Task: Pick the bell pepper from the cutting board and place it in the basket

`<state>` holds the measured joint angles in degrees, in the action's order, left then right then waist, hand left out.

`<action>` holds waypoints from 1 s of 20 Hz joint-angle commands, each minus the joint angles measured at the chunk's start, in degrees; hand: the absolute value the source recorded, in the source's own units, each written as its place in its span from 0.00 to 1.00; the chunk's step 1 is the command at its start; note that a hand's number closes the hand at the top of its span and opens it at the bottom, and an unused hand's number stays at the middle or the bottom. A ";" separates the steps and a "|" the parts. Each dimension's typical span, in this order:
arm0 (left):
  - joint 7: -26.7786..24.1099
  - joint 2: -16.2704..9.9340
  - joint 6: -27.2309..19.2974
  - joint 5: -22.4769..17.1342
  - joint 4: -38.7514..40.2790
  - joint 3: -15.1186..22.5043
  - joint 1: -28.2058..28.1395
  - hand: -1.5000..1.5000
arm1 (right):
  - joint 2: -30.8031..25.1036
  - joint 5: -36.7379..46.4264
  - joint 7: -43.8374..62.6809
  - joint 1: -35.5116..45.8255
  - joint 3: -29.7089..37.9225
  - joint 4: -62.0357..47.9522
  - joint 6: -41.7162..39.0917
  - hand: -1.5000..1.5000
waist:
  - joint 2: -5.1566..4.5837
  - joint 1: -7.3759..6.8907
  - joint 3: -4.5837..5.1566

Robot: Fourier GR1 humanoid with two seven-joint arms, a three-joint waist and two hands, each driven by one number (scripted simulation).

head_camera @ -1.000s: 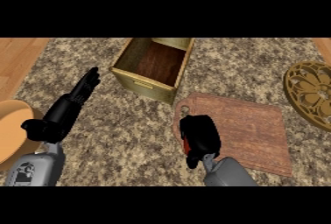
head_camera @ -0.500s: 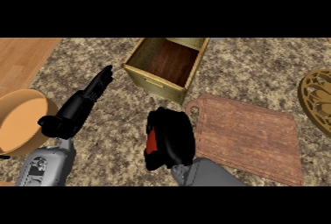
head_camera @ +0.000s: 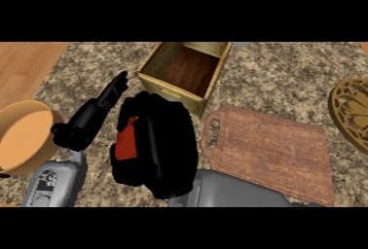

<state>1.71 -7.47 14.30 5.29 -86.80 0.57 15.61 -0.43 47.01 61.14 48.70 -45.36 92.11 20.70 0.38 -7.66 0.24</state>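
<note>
My right hand (head_camera: 161,146) hangs over the granite counter just left of the brown cutting board (head_camera: 277,151), fingers curled round a red bell pepper (head_camera: 127,141) of which only a strip shows. The hand is just below the near corner of the wooden basket (head_camera: 185,73), a box-shaped container with a dark inside. The cutting board carries nothing. My left hand (head_camera: 97,114) is open with straight fingers pointing up toward the basket's left side, holding nothing.
A tan bowl (head_camera: 22,136) sits at the left edge beside my left forearm. A round, patterned golden plate (head_camera: 354,114) lies at the right edge. Bare wood flooring shows at the upper left beyond the counter.
My right hand has carried the pepper off the cutting board, leftward and toward the basket's near corner. The view has shifted, bringing the bowl further in at left.
</note>
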 commanded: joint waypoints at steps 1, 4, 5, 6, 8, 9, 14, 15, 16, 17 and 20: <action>0.31 0.18 -0.60 0.42 -0.21 0.00 0.63 0.50 | 0.41 -0.64 12.46 8.71 0.36 -1.78 6.52 1.00 | 0.22 0.46 0.10; 0.72 -0.47 -0.28 0.07 0.68 -0.80 1.81 0.50 | 0.40 -0.86 15.96 13.54 1.73 -4.53 5.19 1.00 | 0.28 1.59 0.14; -0.23 -0.33 -0.89 0.92 1.25 -0.55 -0.20 0.50 | 0.40 -0.81 17.94 15.44 2.23 -4.36 3.76 1.00 | 0.55 1.92 0.18; -0.33 -0.94 -0.03 0.07 0.97 -1.10 -0.20 0.50 | 0.40 -0.87 17.73 17.41 3.75 -7.36 3.71 1.00 | 0.28 1.56 0.19; -1.53 -1.25 0.00 0.74 0.30 -0.70 -0.73 0.50 | 0.39 -1.08 18.90 21.61 4.83 -11.12 1.47 1.00 | 0.27 1.63 0.22; -0.86 -0.19 -0.25 0.19 1.23 -0.60 -0.27 0.50 | 0.39 -0.75 19.44 23.49 6.10 -12.12 2.28 1.00 | 0.17 1.95 0.23; 0.89 -0.40 -1.17 0.34 0.79 -1.41 1.71 0.50 | 0.39 -2.25 19.84 30.77 10.22 -20.71 4.04 1.00 | -0.35 1.94 0.13; -0.33 0.88 -0.97 1.09 -0.64 0.84 -0.91 0.50 | 0.39 -2.07 20.60 31.62 9.70 -22.65 4.42 1.00 | -0.17 1.20 0.16; -0.77 -0.87 -0.26 0.85 0.70 -0.59 -0.35 0.50 | 0.39 -0.97 20.70 33.29 10.36 -24.44 5.28 1.00 | -0.37 1.51 0.19; 0.08 -0.82 0.07 -0.20 0.51 -1.19 0.16 0.50 | 0.39 -1.29 20.00 33.77 11.89 -26.77 5.63 1.00 | -0.53 1.78 0.14; -0.08 -0.88 -0.19 0.02 0.04 -1.24 1.20 0.50 | 0.39 -1.24 19.73 38.68 15.53 -32.10 6.39 1.00 | -0.61 1.73 0.15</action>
<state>1.44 -7.83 13.81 5.55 -86.49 -0.25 15.83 -0.70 45.81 68.38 81.17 -33.18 65.91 24.00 -0.05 -5.93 0.40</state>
